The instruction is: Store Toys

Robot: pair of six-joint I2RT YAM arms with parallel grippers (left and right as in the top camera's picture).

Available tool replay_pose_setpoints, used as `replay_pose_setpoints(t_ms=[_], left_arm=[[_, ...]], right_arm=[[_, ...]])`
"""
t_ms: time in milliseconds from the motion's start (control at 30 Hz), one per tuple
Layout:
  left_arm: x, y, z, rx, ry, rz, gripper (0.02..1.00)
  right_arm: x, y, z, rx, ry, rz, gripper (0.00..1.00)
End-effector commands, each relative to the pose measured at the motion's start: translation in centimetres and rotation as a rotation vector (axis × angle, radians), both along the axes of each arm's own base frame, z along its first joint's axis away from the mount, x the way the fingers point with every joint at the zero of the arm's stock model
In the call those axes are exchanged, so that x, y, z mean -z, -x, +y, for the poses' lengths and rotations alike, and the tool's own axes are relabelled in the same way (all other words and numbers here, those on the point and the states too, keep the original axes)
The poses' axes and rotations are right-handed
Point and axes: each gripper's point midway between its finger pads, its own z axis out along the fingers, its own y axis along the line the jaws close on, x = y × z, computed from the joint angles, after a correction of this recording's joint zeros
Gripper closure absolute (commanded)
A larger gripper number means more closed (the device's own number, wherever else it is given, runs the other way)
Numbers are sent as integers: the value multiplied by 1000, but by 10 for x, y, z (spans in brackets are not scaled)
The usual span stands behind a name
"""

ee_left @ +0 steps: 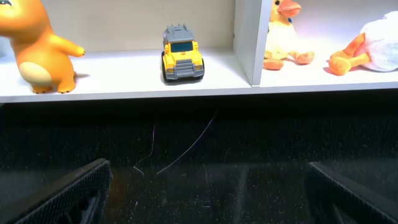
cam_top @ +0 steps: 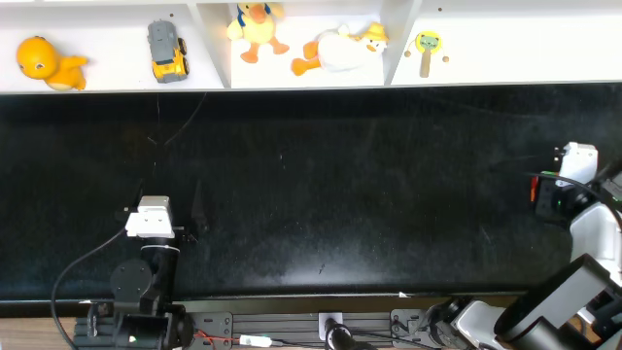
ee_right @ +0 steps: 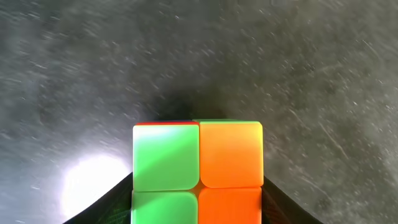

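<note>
Green-and-orange puzzle cube (ee_right: 198, 168) sits clamped between the fingers of the right end effector (ee_right: 198, 210), over the black table (ee_right: 93, 62) near its right end. Left end effector (ee_left: 208, 193) is spread wide and holds nothing, facing the white shelf (ee_left: 124, 81).

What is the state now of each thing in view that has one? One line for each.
left gripper: open, empty.
right gripper: shut on the puzzle cube.
puzzle cube: held by the right gripper.
orange figure: upright, left compartment of the shelf.
toy truck: on its wheels, same compartment.
yellow duck: sitting upright, middle compartment.
white duck: lying down, middle compartment.
green toy: stored, right compartment.
</note>
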Motion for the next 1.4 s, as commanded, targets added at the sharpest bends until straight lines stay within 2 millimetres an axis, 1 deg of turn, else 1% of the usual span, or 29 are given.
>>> replay_pose_setpoints(t_ms=[33, 133, 233, 333, 367, 433, 567, 733, 867, 1000, 1100, 1233, 1400], left_arm=[[-1, 1, -4, 19, -17, -7, 20], [-1, 1, -4, 19, -17, -7, 20], [-1, 1, -4, 19, -17, -7, 20], [-1, 1, -4, 19, -17, -7, 20], [-1, 1, -4, 19, -17, -7, 20], [-1, 1, -4, 19, -17, -7, 20], [-1, 1, -4, 19, -17, -7, 20], [-1, 1, -4, 19, -17, -7, 20], [-1, 1, -4, 19, -17, -7, 20], [-1, 1, -4, 19, -17, -7, 20], [-1, 1, -4, 19, -17, -7, 20], [-1, 1, -4, 19, -17, -7, 20], [-1, 1, -4, 19, -17, -7, 20]], right_arm=[[-28, -29, 21, -7, 5, -86, 485], [-49, -52, 29, 5, 2, -141, 483], [-77, -76, 34, 12, 3, -211, 478], [-106, -94, 29, 34, 13, -282, 476], [-113, -100, 26, 44, 14, -300, 474], [-121, -111, 20, 64, 7, -321, 476], [-126, -134, 9, 88, -12, -335, 487], [-125, -166, -3, 101, -34, -331, 494], [-126, -188, -8, 97, -47, -329, 494], [-130, -210, -5, 78, -51, -342, 494], [-134, -220, -1, 68, -52, -357, 489], [-136, -229, -1, 70, -56, -374, 489], [-126, -239, -3, 75, -64, -375, 492]])
